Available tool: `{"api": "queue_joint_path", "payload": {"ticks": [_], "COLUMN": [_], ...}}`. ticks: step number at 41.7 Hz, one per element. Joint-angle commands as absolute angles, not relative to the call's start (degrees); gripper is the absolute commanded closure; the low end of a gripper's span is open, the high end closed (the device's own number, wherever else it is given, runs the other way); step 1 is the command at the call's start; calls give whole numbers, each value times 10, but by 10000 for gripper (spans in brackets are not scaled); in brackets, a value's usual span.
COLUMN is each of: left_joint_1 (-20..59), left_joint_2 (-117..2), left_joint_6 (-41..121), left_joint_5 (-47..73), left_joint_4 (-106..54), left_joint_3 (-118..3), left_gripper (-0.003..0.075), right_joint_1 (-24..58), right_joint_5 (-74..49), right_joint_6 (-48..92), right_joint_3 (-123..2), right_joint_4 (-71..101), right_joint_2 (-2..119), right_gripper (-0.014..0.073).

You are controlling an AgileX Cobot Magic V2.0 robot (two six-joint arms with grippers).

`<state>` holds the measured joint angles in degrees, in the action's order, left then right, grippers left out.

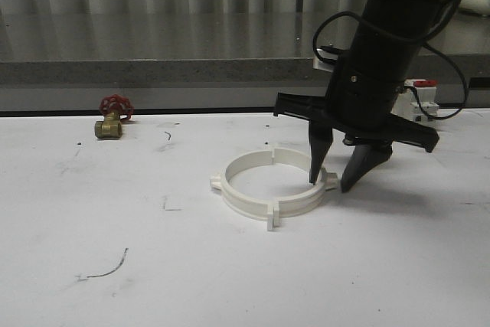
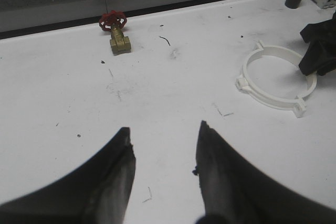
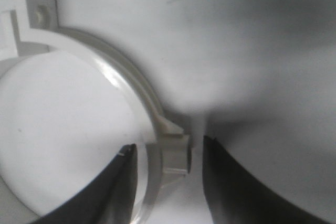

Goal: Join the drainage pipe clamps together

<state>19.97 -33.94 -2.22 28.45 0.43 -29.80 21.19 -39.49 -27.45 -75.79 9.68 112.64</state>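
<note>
The two white drainage pipe clamps (image 1: 269, 207) lie flat on the white table, set together as one ring, with flat tabs meeting at the near and far sides. In the left wrist view the ring (image 2: 273, 100) sits far off to one side. My right gripper (image 1: 329, 185) points down over the ring's right side, open. One finger is inside the ring and one outside, astride a small lug (image 3: 176, 153) on the band (image 3: 121, 77), with gaps on both sides. My left gripper (image 2: 164, 127) is open over bare table, holding nothing.
A brass valve with a red handwheel (image 1: 111, 120) stands at the back left of the table, also in the left wrist view (image 2: 116, 32). A white boxy switch with a red top (image 1: 421, 101) sits behind the right arm. A grey ledge (image 1: 153, 73) runs along the back.
</note>
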Motion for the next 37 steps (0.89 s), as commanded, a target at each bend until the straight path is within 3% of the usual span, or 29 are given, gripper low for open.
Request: {"api": "queue_joint_path", "payload": {"ticks": [1,21,32,37], "left_joint_1": [199,199,199,199], "left_joint_2": [-340,-340,-340,-340], "left_joint_6": [-23,-23,-23,-23], "left_joint_5": [243,243,243,243], "left_joint_4": [0,0,0,0], "left_joint_3": [-314,-314,-314,-314], "left_gripper": [437,437,437,437], "right_joint_1": [213,218,217,217], "right_joint_5": [-384,-393,-403,-379], "right_joint_6": [-273,-265,66,125], "right_joint_3": [-775,-775,-759,-722], "right_joint_4": [97,37,103,89], "right_joint_2": [1098,1047,917,851], "right_gripper": [258,258,258,258]}}
